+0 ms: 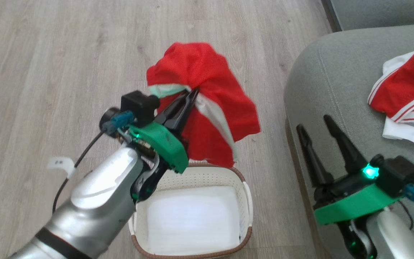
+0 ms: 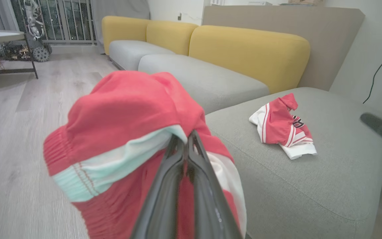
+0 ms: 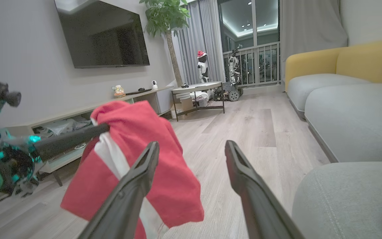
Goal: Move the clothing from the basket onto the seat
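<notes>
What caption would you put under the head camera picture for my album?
Left claw holds red shorts above the basket; the red jersey already lies on the grey seat.

Basket [image 1: 199, 177] on wood floor [image 1: 49, 72]; red-white jersey [image 1: 404, 97] on grey seat [image 1: 329, 72].

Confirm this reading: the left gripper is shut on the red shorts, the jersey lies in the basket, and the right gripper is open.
One thing is wrong. The jersey is not in the basket; it lies crumpled on the seat, as the head view shows. The rest stands: the left gripper is shut on the red shorts, and the right gripper is open.
</notes>
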`<state>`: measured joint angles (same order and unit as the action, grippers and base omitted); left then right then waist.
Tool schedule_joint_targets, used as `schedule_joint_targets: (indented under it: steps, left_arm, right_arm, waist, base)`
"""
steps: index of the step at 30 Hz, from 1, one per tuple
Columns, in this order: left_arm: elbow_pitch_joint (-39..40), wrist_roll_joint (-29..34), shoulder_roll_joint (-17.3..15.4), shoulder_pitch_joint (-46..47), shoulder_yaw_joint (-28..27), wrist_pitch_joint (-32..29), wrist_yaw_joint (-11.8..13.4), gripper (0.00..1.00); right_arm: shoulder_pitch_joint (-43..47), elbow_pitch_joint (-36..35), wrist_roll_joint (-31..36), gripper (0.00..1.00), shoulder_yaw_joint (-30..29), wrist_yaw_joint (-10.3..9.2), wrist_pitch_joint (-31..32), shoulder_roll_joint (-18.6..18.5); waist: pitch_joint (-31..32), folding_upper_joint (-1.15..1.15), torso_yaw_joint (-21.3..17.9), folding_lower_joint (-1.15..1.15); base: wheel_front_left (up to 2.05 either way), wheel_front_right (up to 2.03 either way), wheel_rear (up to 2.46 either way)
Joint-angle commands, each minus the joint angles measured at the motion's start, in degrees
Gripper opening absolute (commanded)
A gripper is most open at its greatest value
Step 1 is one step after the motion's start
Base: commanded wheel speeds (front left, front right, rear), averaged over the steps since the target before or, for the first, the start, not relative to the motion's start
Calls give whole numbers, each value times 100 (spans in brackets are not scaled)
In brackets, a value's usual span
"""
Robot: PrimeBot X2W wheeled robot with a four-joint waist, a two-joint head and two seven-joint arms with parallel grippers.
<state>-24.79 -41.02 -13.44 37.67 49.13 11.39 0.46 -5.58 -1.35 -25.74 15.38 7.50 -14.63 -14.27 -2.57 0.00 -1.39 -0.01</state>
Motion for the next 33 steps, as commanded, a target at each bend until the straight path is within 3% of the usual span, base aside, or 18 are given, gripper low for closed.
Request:
schedule_joint_targets:
  steps: [1, 7, 16, 28, 33]
  left_arm:
    - [339, 52, -192, 474, -264, -40, 64, 0]
    - [941, 56, -278, 639, -277, -356, 218, 0]
    - [1176, 24, -354, 662, -267, -487, 281, 0]
    - [1259, -90, -202, 647, -122, -576, 187, 0]
    - [1260, -78, -72, 641, 35, -619, 132, 0]
  right_arm:
    - [-40, -159, -13, 100, 141, -1, -37, -2]
    - [-57, -184, -4, 100, 463, -1, -37, -98]
    - [-113, -28, -33, 100, 924, -1, -37, -231]
    - [-1215, 1246, -334, 100, 2003, -1, -37, 8]
    - [-1832, 2116, -224, 100, 2286, -1, -37, 201]
  waist:
    - [31, 0, 28, 1]
    - [67, 0, 39, 1]
    - [139, 0, -13, 1]
    - [185, 0, 77, 1]
    - [203, 0, 158, 1]
  base:
    - [0, 0, 0]
    - [0, 0, 0]
    - [0, 0, 0]
    - [0, 0, 0]
    - [0, 0, 0]
